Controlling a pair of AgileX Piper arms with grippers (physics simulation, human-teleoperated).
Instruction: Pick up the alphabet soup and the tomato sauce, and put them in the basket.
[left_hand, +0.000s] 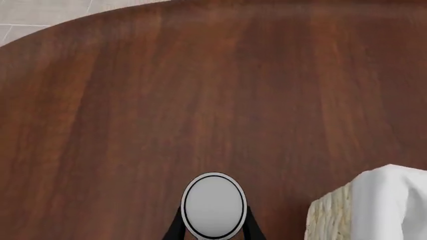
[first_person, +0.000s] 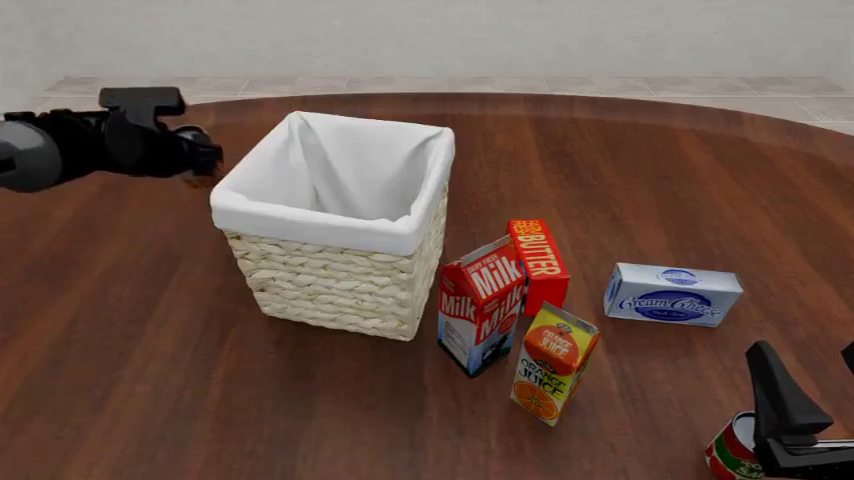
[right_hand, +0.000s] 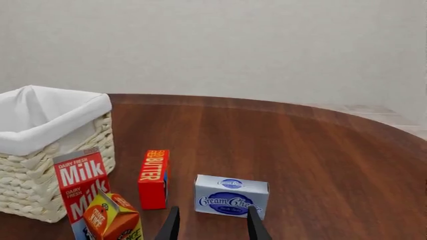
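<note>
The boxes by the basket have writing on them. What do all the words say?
"Milk", with "DAIRY FRESH" above it: milk carton
"BUTTER": butter box; the small word above it is too blurred.
"Cream Cheese": cream cheese box
"ORANGE JUICE": juice carton, slanted and only just readable.
Tomato can: label too cut off to read.
Basket: no writing.

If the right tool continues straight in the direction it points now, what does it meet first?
Probably the cream cheese box: it lies just ahead between the right tool fingers. Depth is unclear, so the tool might pass above it.
</note>
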